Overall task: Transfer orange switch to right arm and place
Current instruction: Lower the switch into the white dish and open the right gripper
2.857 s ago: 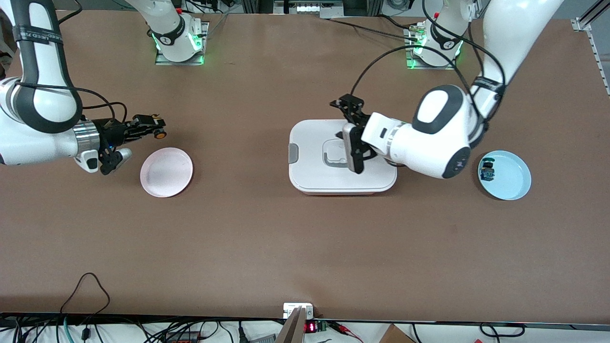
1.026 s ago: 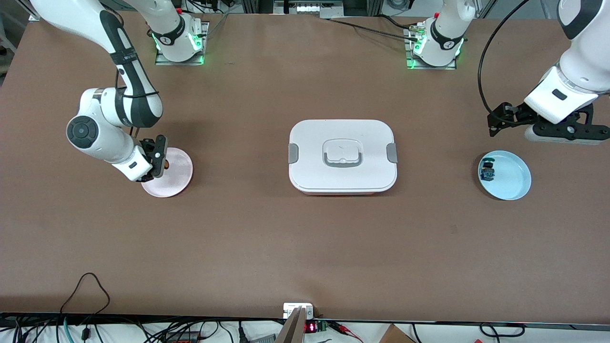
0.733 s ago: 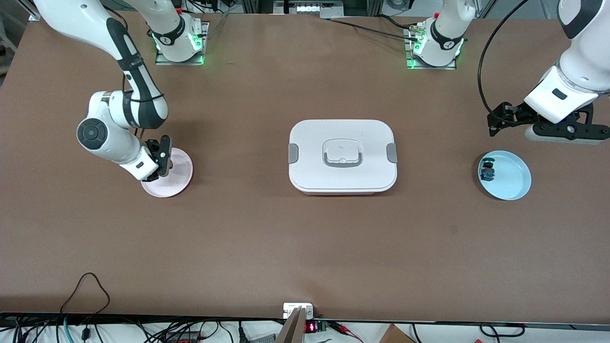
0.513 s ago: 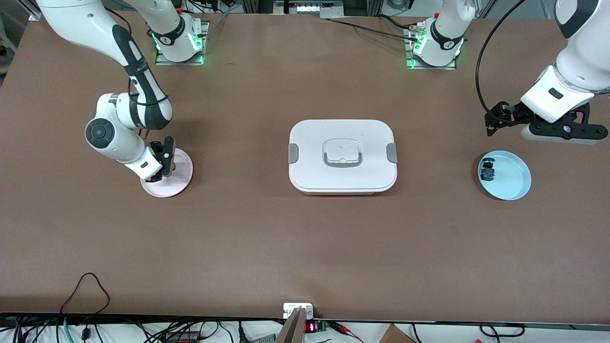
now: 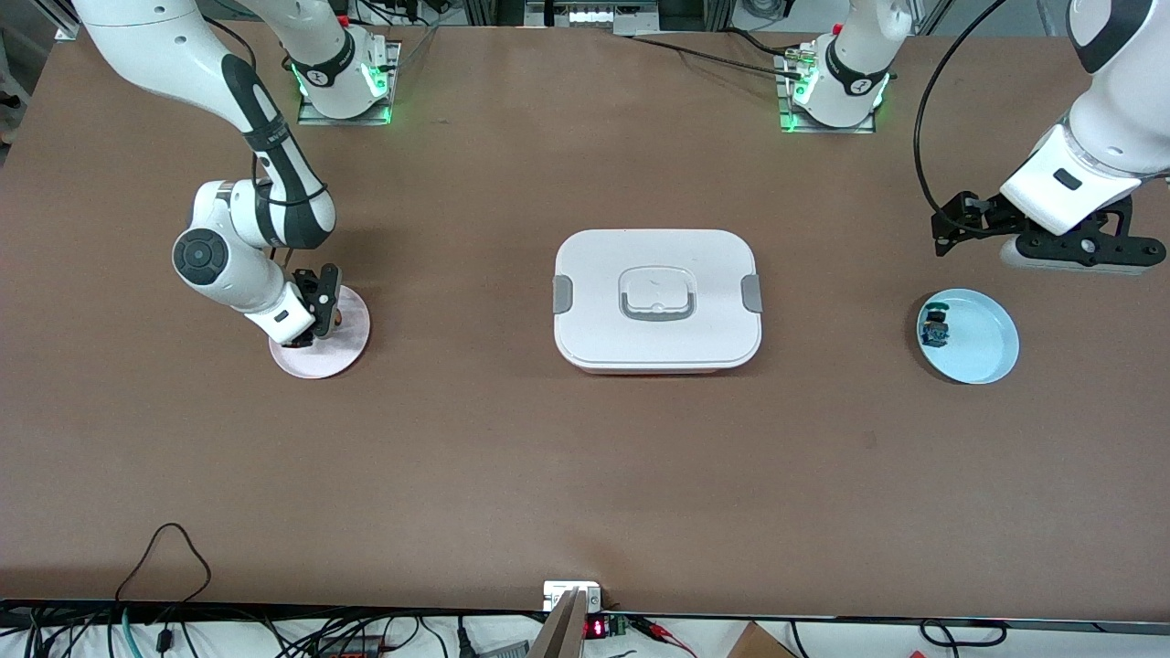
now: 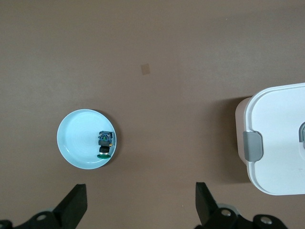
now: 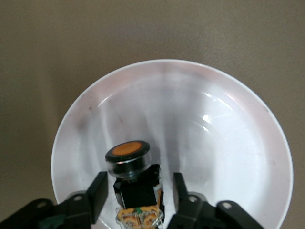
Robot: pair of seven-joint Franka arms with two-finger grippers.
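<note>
Toward the right arm's end of the table, the right gripper [image 5: 322,315] is hanging low over the pink plate [image 5: 343,352], its fingers [image 7: 97,193] standing slightly apart on either side of the orange switch [image 7: 133,181], which is sitting in the plate; whether they are touching it I cannot tell. At the table's middle the white lidded box [image 5: 656,299] is sitting closed. Toward the left arm's end, the left gripper [image 5: 1042,239] is waiting spread wide, empty, above the table just beside the blue plate [image 5: 983,352], which is holding the green-topped switch [image 5: 934,326].
</note>
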